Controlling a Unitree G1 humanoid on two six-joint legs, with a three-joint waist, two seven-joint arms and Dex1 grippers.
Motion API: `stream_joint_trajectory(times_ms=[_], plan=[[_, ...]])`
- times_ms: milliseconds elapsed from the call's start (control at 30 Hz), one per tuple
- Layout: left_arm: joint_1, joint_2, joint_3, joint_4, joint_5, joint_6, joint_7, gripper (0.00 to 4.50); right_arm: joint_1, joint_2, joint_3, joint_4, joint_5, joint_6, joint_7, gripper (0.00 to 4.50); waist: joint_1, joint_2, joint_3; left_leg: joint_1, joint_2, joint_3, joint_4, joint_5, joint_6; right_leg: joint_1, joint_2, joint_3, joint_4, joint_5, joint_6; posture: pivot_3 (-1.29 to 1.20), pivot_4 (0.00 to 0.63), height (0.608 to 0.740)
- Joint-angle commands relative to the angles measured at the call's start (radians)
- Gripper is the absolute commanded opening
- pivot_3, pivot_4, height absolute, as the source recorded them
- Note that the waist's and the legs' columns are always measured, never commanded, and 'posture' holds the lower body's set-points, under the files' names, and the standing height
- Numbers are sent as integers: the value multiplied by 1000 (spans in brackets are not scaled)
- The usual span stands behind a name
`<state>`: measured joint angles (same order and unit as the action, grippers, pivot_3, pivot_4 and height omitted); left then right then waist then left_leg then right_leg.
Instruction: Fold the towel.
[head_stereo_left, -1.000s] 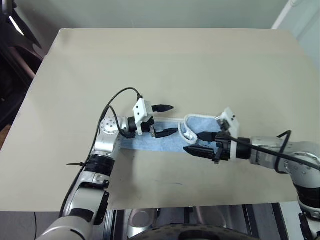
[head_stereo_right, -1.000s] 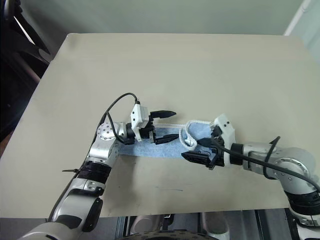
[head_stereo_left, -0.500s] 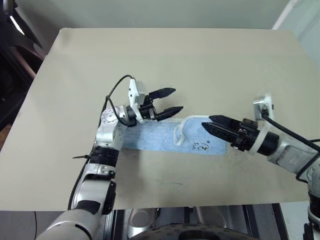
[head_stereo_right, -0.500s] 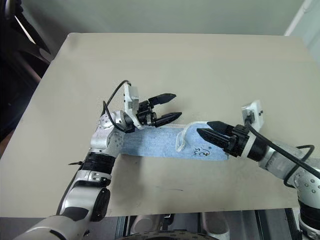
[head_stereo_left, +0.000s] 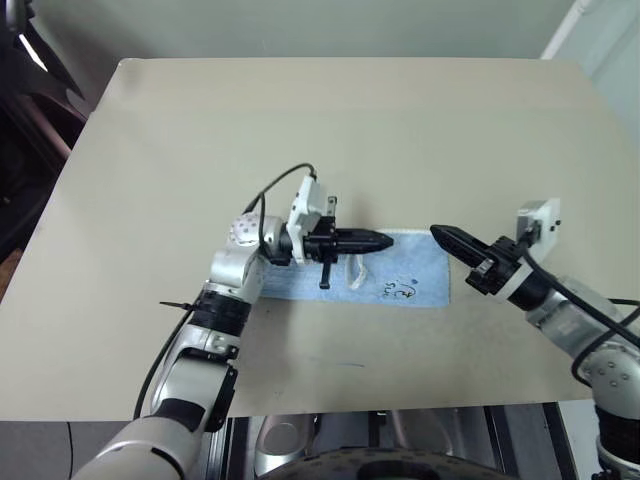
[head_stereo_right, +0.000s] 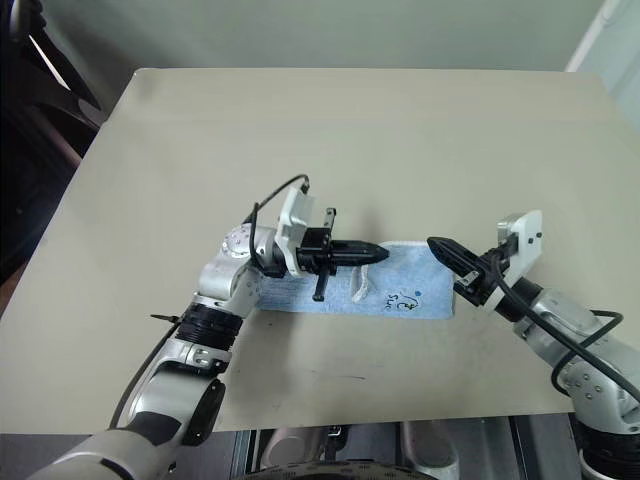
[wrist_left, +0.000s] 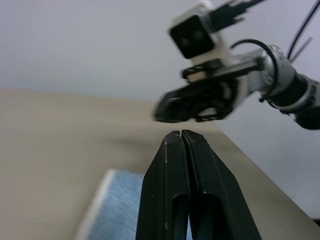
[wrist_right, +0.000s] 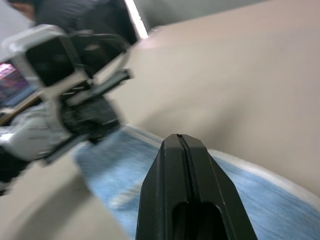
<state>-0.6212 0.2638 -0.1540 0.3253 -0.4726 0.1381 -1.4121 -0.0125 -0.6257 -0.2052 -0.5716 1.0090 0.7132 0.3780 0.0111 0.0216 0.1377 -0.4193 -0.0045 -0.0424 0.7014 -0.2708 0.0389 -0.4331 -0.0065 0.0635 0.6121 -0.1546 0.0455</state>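
Note:
The light-blue towel lies flat as a long strip near the table's front, with a white loop and black marks near its right end. My left gripper hovers over the towel's middle, pointing right, fingers shut with nothing between them. My right gripper hangs just above the towel's right end, pointing left toward the left one, also shut and empty. In the left wrist view the shut left gripper faces the right gripper, with the towel below. The right wrist view has its shut fingers over the towel.
The beige table stretches wide behind and to both sides of the towel. Its front edge runs close below the arms. Dark equipment stands beyond the left edge.
Both grippers went from open to shut. The left one swung right over the towel and rose. The right one drew back to the right, and the towel's curled right end now lies flat.

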Motion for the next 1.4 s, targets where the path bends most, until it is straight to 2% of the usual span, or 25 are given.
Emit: stream_joint_trajectory(times_ms=[33, 333, 400, 567, 800, 933, 1000, 1100, 1233, 1333, 1400], plan=[[53, 2, -58, 4, 75, -41, 3, 38, -24, 53, 68, 56, -159, -74, -32, 0, -2, 1, 0, 0, 0, 1, 0, 0, 0, -1, 0, 1, 0, 1, 1, 0, 150, 733], [106, 32, -176, 84, 262, -102, 49, 38, -37, 95, 270, 130, -398, -101, 25, 0, -3, 1, 0, 0, 0, 0, 0, 2, 0, 0, 0, 0, 0, 1, -5, 0, 150, 733], [115, 33, -192, 79, 273, -62, 53, 38, -38, 93, 332, 153, -468, -87, 16, 0, -3, 1, 0, 0, 0, 0, 0, 3, 1, 1, 0, 0, -1, 1, -5, 0, 150, 733], [121, 32, -187, 60, 264, 26, 63, 38, -41, 79, 392, 216, -589, -71, 9, 0, -4, 1, -3, 2, 0, 1, 0, 3, 1, 3, 0, 1, -2, 1, -7, 0, 150, 733], [118, 29, -177, 48, 245, 77, 51, 38, -48, 79, 377, 233, -633, -77, 37, 0, -2, -2, -11, 9, -1, 0, 0, 3, 1, 8, 0, 1, -3, -3, -2, 0, 150, 733], [119, 23, -105, 6, 180, 71, 69, 38, -55, 89, 330, 211, -597, -71, 55, 0, -2, -3, -11, 9, -1, -1, -1, 2, -1, 9, 0, 2, -3, -4, 0, 0, 150, 733], [116, 29, -59, -38, 126, 124, 81, 38, -59, 103, 294, 195, -569, -60, 57, 0, -1, -3, -11, 6, -1, -1, -1, 2, -1, 6, 0, 2, -2, -4, 0, 0, 150, 733], [87, 77, 43, -195, -32, 330, 111, 614, -65, 116, 226, 151, -502, -37, 74, 0, 0, -3, -11, -1, -1, -1, -1, 4, -3, 1, 0, 2, -2, -1, -5, 0, 150, 733], [34, 145, 187, -375, -254, 601, 211, 1926, -70, 115, 117, 49, -346, 8, 117, 0, 0, -5, -10, -2, -1, 0, -2, 10, -14, -1, 1, 2, -2, 0, -8, 0, 150, 733], [-1, 206, 290, -408, -391, 757, 275, 2992, -88, 92, 52, -18, -226, 59, 137, 0, -2, -5, -10, 0, -1, 1, -3, 10, -16, 0, 1, 2, -2, -3, -8, 0, 150, 733], [-1, 266, 332, -395, -425, 809, 282, 3662, -114, 65, 31, -36, -175, 94, 144, 0, -2, -6, -10, 1, -1, 1, -3, 9, -16, 0, 1, 3, -2, -4, -8, 0, 150, 733]])
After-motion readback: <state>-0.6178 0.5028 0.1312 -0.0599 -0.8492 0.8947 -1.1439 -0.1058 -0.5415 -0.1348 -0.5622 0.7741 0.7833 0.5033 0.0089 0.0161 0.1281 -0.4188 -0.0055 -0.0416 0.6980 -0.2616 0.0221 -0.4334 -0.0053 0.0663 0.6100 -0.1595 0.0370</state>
